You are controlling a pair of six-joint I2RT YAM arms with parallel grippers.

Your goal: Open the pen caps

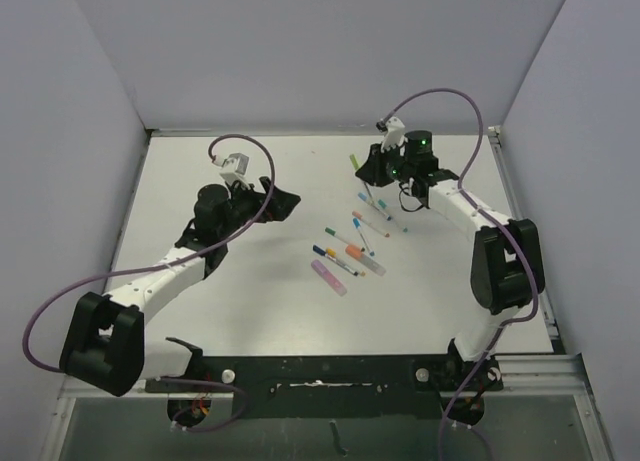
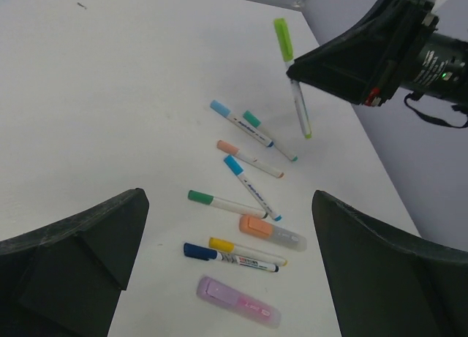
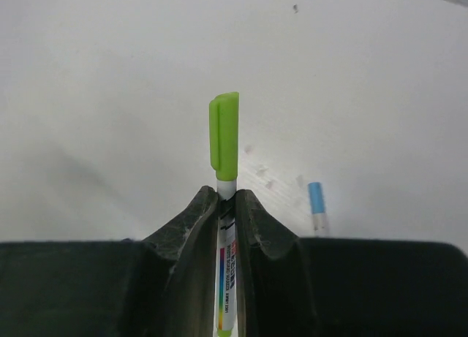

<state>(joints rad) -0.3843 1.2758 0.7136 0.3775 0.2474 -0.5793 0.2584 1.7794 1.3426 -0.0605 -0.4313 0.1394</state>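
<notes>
Counting ten pen caps (image 3: 224, 132), one pen (image 3: 226, 278) gripped.

My right claw (image 3: 227, 196) is pinching a pen (image 3: 225, 278), its cap (image 3: 224, 136) sticking out ahead; other pens (image 2: 252, 187) are lying clustered on the table (image 1: 250, 311), right of my left claw (image 1: 278, 199).

The white table (image 1: 250, 311) has pale grey walls (image 1: 320, 51) at nine, twelve and three o'clock. A black rail (image 1: 330, 369) runs along its edge at six o'clock. Thin white pen bodies (image 2: 238, 205) lie scattered, slightly toward three o'clock from the centre.
</notes>
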